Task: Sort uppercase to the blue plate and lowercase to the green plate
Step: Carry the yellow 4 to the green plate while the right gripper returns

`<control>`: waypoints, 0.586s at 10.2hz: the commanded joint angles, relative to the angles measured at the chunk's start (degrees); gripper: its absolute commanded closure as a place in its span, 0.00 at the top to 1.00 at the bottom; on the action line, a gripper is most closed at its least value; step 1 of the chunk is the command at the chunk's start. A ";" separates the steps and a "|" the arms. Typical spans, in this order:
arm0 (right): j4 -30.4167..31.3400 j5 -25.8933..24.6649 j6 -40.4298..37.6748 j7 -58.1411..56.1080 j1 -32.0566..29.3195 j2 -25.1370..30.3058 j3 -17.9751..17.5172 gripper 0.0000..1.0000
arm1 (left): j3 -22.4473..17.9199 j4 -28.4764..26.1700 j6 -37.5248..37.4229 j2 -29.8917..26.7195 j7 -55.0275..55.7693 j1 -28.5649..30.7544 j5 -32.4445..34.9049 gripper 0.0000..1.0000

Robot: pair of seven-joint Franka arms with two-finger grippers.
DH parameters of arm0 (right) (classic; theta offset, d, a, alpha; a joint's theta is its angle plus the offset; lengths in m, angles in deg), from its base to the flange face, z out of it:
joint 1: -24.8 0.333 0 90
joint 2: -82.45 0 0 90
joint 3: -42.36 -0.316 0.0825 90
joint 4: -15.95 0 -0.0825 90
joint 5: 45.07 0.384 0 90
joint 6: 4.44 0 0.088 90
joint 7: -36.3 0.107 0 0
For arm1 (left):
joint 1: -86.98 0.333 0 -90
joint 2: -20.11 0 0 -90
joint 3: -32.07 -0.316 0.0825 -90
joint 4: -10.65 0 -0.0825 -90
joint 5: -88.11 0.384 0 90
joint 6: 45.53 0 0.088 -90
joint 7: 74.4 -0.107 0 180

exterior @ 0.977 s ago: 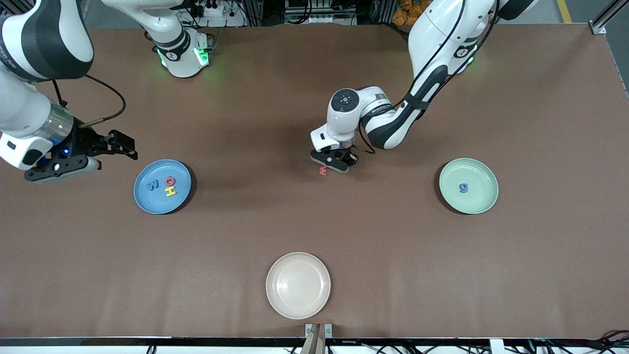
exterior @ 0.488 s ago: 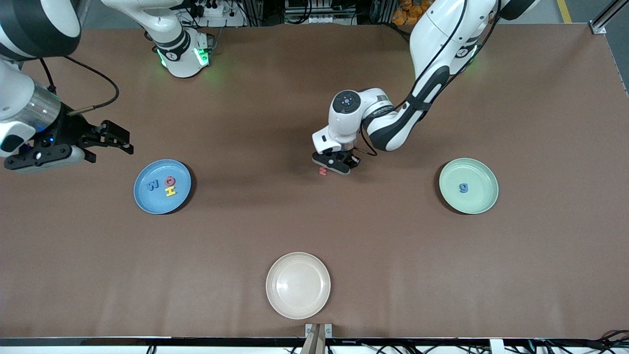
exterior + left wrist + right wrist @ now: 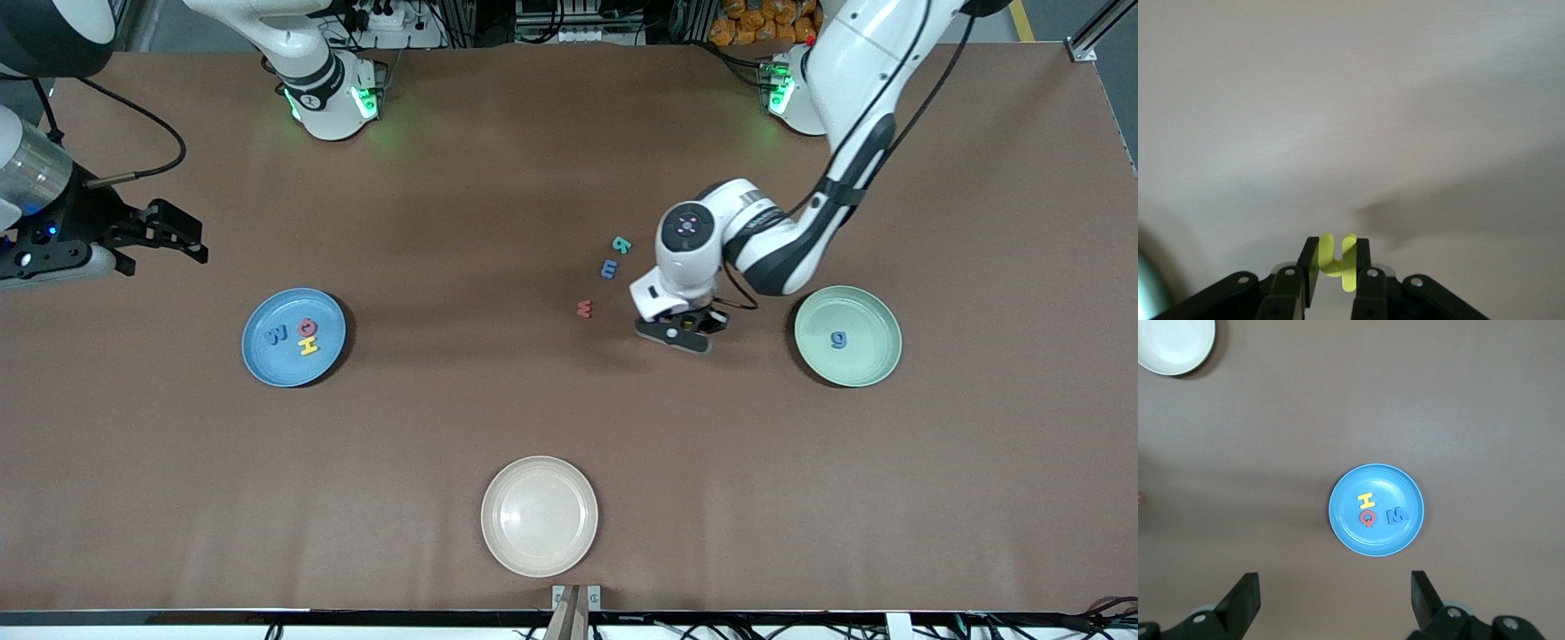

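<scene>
At centre right of the front view, the left claw hangs over bare table, between the red w and the green plate, pinched shut on the yellow h (the left wrist view shows it between the fingers). The step in hand looks like carrying this lowercase letter to the green plate, where the g already lies. Next it likely must travel over that plate and release. The m and R lie above the w in the frame. The blue plate holds three capitals. At upper left the right claw waits, spread wide.
</scene>
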 commanded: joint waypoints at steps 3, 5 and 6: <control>-2.66 -0.63 -3.70 2.40 2.41 0.29 0.40 1.00 | 1.22 -4.58 -7.56 -9.30 -22.78 15.03 -8.86 0.00; -2.57 -0.02 -2.48 14.48 8.81 -1.19 -0.30 1.00 | 0.87 -6.69 -7.85 -10.28 -28.97 20.40 -8.97 0.00; -2.49 -0.02 -0.99 18.46 12.41 -2.25 -1.17 1.00 | 0.69 -7.48 -7.59 -10.19 -29.34 21.90 -8.97 0.00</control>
